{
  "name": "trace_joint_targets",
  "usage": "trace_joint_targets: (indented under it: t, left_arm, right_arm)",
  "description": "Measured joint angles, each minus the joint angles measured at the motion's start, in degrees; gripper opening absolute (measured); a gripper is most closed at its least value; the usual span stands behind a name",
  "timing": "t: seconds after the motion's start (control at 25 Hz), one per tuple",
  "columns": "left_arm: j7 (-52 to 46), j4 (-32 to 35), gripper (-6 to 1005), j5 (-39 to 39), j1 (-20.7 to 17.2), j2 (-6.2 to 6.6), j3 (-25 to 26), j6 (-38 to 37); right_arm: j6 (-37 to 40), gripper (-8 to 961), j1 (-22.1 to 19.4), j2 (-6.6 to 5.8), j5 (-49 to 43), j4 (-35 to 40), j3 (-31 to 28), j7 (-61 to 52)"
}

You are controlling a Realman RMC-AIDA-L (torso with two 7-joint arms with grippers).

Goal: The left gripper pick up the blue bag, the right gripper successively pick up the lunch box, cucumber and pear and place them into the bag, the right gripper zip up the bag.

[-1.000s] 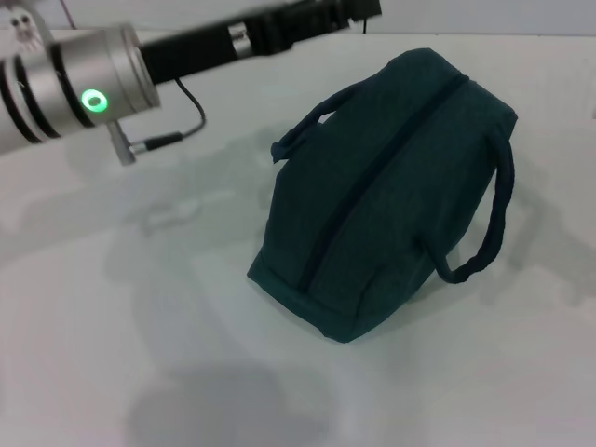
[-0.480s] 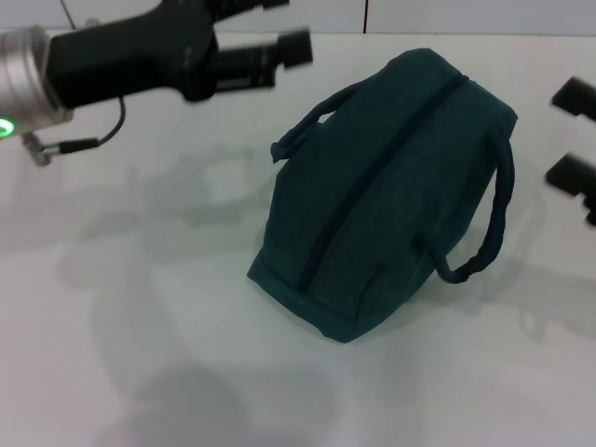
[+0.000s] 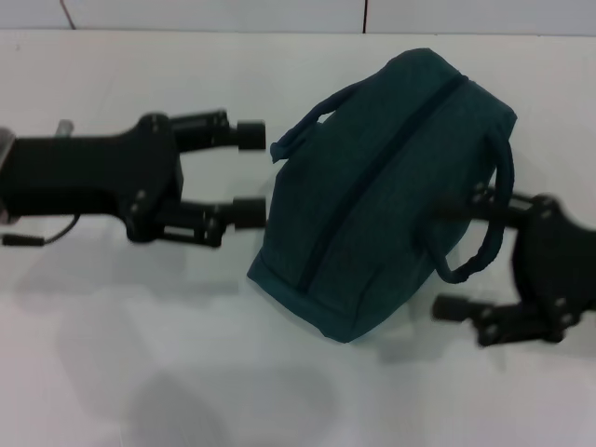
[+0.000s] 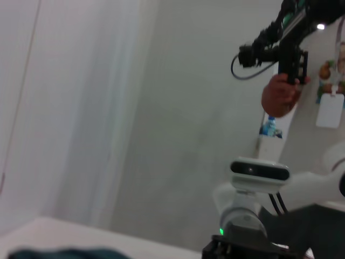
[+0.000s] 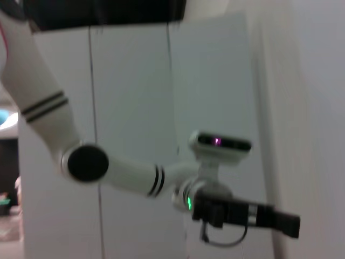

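Observation:
The blue bag (image 3: 391,177) lies on its side on the white table, its zip line closed and both loop handles hanging loose. My left gripper (image 3: 250,174) is open just left of the bag, fingertips pointing at its near handle without touching. On the bag's right, the right gripper (image 3: 453,253) is also open, its fingers on either side of the right handle loop (image 3: 498,223). Nothing is held. A sliver of the bag (image 4: 59,252) shows in the left wrist view. The lunch box, cucumber and pear are out of view.
The white table (image 3: 140,372) spreads around the bag, with a wall line along the far edge. The wrist views look off the table at walls, a white robot body (image 5: 124,172) and a wrist camera (image 4: 259,170).
The left arm swung down from the far left to sit level beside the bag. The right gripper came in from the right edge to the bag's right handle. The bag has not moved.

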State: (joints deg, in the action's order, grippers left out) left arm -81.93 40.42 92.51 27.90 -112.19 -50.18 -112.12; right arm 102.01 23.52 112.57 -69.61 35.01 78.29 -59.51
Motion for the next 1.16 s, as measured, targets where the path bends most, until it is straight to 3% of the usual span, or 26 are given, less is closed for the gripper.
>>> trace_joint_targets:
  t: [0.2,0.56,1.16]
  left_arm:
    - [2.73,-0.21,888,2.57,-2.49,-0.20,-0.18,-1.83]
    - [8.33,-1.66,888,3.75,-7.68,-1.57,-0.18,-2.50]
    - [12.51,-5.98,888,6.04,-8.43,-2.85,-0.70,-2.61]
  right_arm:
    - [-3.55,885,0.23,2.50,-6.44,1.40,0.36,-0.24]
    - [-4.28,885,-0.12,2.65,-7.89,0.40,2.72,-0.09]
    - [-5.26,885,0.29,2.66,-9.95,-0.31,2.76,-0.33]
